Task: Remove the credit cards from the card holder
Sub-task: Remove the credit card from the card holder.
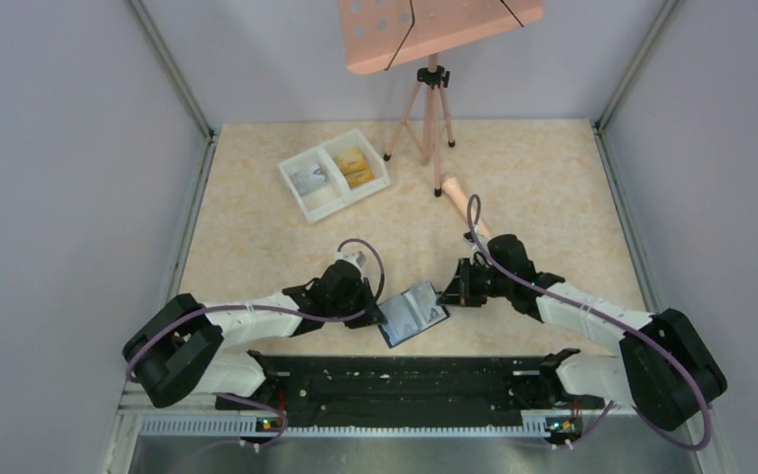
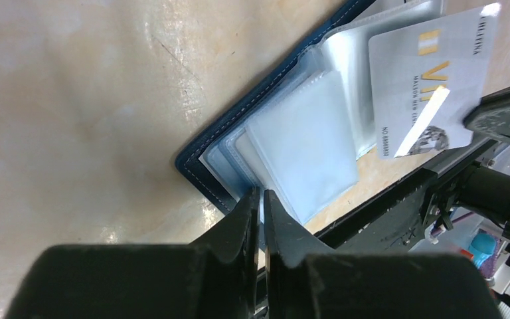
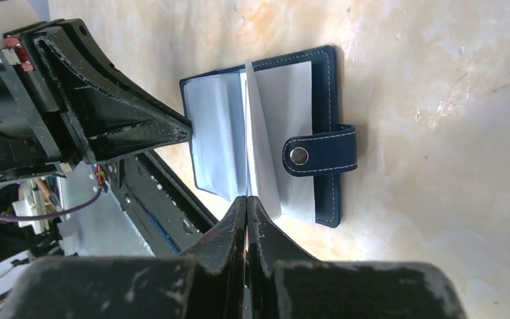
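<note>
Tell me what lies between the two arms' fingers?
The open blue card holder, in the top view; left fingers pinch a sleeve, right fingers a credit card.

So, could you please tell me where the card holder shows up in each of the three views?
Top external: card holder lies open at bottom centre, just right of the left gripper.
Left wrist: card holder runs from centre to upper right.
Right wrist: card holder fills the centre, strap on its right.
Shared landmark: left gripper at the holder's edge, visible in all three.
</note>
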Controlling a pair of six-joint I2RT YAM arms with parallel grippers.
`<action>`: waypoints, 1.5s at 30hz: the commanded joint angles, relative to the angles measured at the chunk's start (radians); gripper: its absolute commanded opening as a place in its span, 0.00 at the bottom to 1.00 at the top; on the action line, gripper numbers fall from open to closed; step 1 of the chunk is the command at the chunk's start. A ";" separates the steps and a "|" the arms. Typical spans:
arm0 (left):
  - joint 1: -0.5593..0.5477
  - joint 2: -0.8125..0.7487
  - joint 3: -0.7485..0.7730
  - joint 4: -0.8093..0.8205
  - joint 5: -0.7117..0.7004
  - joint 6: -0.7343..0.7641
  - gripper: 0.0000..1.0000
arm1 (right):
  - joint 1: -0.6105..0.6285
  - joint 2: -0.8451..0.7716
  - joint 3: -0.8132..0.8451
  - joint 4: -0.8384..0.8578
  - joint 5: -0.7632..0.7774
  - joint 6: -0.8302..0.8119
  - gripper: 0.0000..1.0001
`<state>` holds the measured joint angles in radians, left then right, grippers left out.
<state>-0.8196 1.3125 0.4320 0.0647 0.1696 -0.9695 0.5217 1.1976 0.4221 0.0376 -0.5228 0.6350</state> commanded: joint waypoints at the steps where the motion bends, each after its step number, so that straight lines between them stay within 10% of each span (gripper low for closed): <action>1: -0.006 -0.063 0.066 -0.103 0.002 0.030 0.14 | -0.020 -0.069 0.102 -0.119 -0.019 -0.076 0.00; 10: -0.004 -0.231 0.222 -0.271 0.040 0.102 0.50 | -0.032 -0.126 0.223 -0.245 -0.184 -0.198 0.00; 25: 0.010 -0.232 0.475 -0.498 0.265 0.318 0.49 | 0.005 -0.111 0.173 -0.106 -0.581 -0.197 0.00; 45: 0.064 -0.236 0.485 -0.514 0.376 0.392 0.45 | 0.027 -0.157 0.145 -0.044 -0.615 -0.153 0.00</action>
<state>-0.7712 1.1053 0.8848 -0.4400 0.5602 -0.6140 0.5304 1.0615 0.5678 -0.0505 -1.1091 0.4831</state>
